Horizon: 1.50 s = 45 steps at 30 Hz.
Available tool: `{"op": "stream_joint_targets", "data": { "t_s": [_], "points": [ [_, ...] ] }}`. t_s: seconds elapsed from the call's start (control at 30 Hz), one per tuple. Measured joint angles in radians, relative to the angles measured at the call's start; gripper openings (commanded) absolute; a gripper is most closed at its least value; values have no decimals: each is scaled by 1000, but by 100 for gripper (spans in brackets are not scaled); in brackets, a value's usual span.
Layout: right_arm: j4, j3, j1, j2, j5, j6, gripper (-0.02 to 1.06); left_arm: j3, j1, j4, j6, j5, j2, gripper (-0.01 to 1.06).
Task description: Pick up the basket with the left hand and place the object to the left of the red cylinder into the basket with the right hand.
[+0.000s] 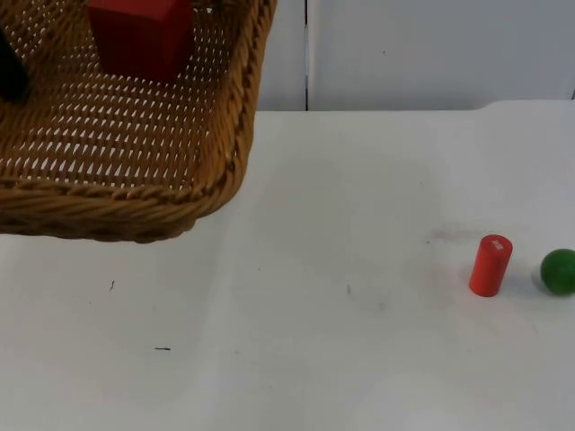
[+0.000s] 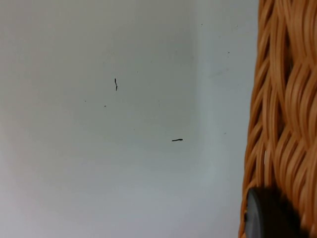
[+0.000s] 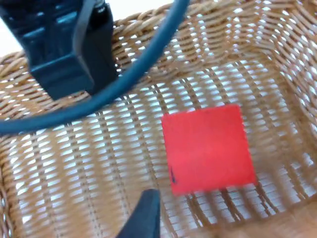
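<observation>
The woven wicker basket hangs above the table at the far left, raised clear of the white surface. My left gripper is shut on its rim, with a black fingertip pressed against the weave of the basket. A red block lies flat on the basket's floor. My right gripper hovers over the basket, just above the red block, which it does not touch. The red cylinder stands on the table at the right.
A green ball rests just right of the red cylinder, near the picture's edge. Small dark marks dot the white table. The grey partition wall closes off the table's far side.
</observation>
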Motion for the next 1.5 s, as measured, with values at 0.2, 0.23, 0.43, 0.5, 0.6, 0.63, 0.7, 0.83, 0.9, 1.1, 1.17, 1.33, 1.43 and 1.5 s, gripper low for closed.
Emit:
{"op": "stream_joint_targets", "data": {
  "t_s": [0.2,0.23,0.43,0.5,0.6,0.63,0.7,0.83,0.9,1.1,1.17,1.33,1.43,1.5],
  "points": [
    [8,0,-79,-55,11,45,87,0,0,5,0,0,0,0],
    [22,0,-97,-63,11,49,87,0,0,6,0,0,0,0],
    [68,0,-150,-94,11,56,87,0,0,16,0,0,4,0],
    [67,0,-152,-110,11,61,87,0,0,21,0,0,4,0],
    [67,0,-152,-127,11,73,87,0,0,23,0,0,4,0],
    [56,0,-147,-135,11,92,87,0,0,23,0,0,4,0],
    [5,0,-131,-141,11,142,87,0,0,23,0,0,4,0],
    [-95,19,-103,-143,11,212,87,0,0,24,0,0,4,0],
    [-113,35,-92,-143,11,226,87,0,0,24,2,0,4,0],
    [-128,151,-56,-153,-29,240,87,0,0,24,17,0,4,0],
    [-132,219,-56,-183,-64,240,87,0,0,24,24,0,6,0],
    [-134,390,-56,-298,-189,242,87,0,0,24,38,0,27,0],
    [-134,468,-56,-360,-251,244,87,0,0,24,40,0,45,0],
    [-143,533,-56,-411,-282,244,87,0,0,24,44,0,66,0]
  ]
}}
